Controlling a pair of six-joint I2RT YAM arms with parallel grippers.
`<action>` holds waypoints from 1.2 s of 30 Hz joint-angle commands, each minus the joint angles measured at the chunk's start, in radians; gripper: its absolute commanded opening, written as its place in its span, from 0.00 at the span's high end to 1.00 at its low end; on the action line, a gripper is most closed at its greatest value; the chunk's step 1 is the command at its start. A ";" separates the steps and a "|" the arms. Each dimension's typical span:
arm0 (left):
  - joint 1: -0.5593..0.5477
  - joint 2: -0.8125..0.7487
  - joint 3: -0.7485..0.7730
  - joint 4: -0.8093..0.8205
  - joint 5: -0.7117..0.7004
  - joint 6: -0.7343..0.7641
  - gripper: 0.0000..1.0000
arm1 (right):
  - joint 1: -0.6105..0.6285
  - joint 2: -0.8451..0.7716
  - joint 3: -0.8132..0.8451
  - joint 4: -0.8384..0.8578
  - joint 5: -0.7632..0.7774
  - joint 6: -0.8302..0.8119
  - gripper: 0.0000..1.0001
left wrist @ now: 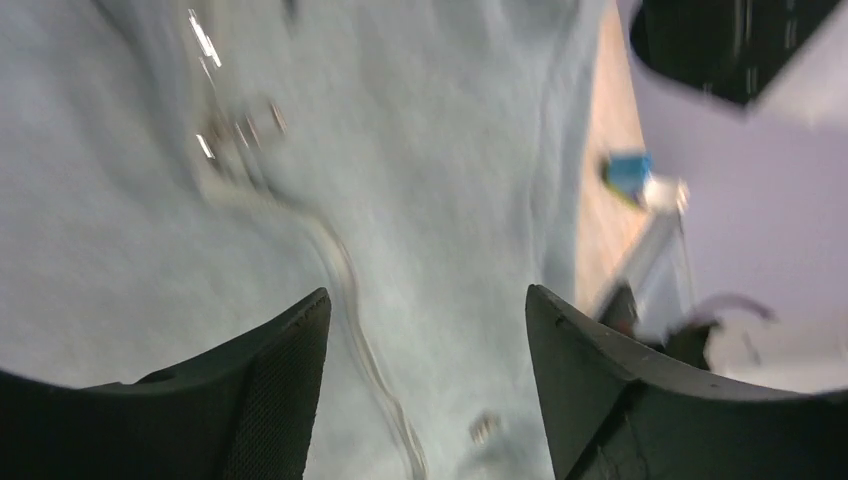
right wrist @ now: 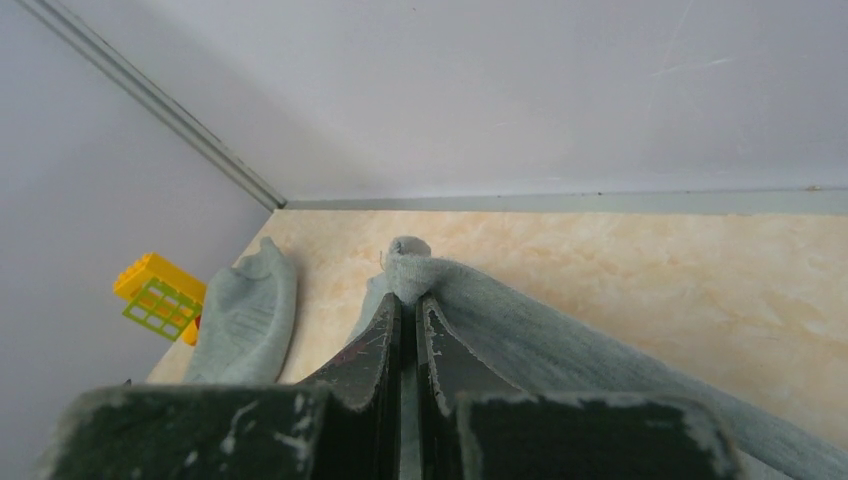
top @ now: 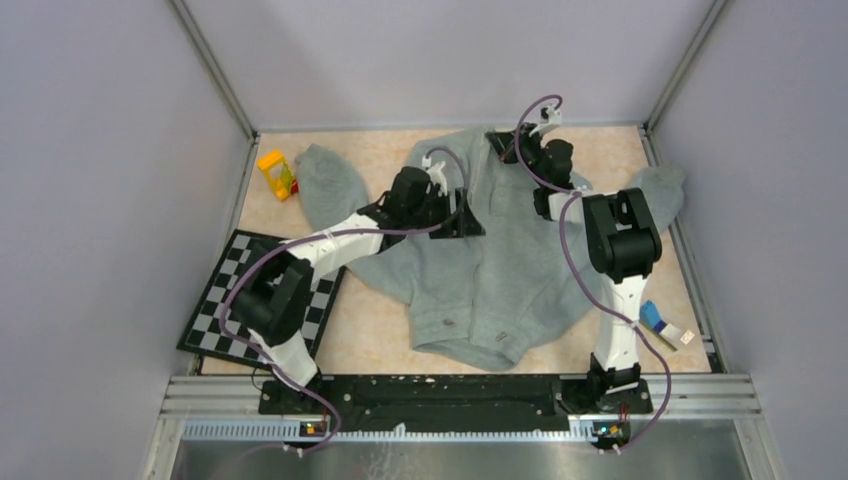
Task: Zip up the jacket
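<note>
Jacket pinched at its far edge, one claw spread above it

The jacket (top: pixel 490 280) is laid across the middle of the desk (top: pixel 380 330), hem nearest the arm bases. A fold of its far edge is clamped in the right claw (right wrist: pixel 410 300). The left claw (left wrist: pixel 428 305) is held agape over the grey front, gripping nothing.

Left wrist view motion-blurred: jacket (left wrist: pixel 450 150) fabric smeared; curved line (left wrist: pixel 340 260), zip or seam, can't tell; blue item (left wrist: pixel 628 172) unclear. From above, left arm (top: pixel 345 238) & right arm (top: pixel 620 235) cover jacket's chest, collar.
</note>
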 commanded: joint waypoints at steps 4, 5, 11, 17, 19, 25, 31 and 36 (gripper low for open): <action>0.044 0.209 0.239 0.151 -0.259 0.163 0.07 | -0.015 -0.038 -0.001 0.078 -0.064 0.006 1.00; 0.055 0.231 0.259 0.184 -0.269 0.192 0.02 | -0.014 -0.039 0.001 0.071 -0.074 0.002 1.00; 0.070 0.373 0.361 0.342 -0.356 0.325 0.01 | -0.015 -0.037 0.028 0.045 -0.132 0.012 1.00; 0.092 0.489 0.430 0.440 -0.416 0.328 0.11 | -0.014 -0.045 0.055 -0.027 -0.149 -0.016 1.00; 0.103 0.539 0.468 0.469 -0.332 0.304 0.33 | -0.014 -0.046 0.072 -0.076 -0.166 -0.033 1.00; 0.134 0.629 0.511 0.604 -0.118 0.222 0.86 | -0.017 -0.097 0.224 -0.678 -0.059 -0.171 0.71; 0.150 0.622 0.475 0.714 -0.080 0.113 1.00 | -0.041 -0.319 0.077 -0.958 0.140 -0.306 0.44; 0.150 0.624 0.474 0.732 -0.062 0.056 1.00 | -0.033 -0.468 -0.212 -0.790 -0.074 -0.168 0.37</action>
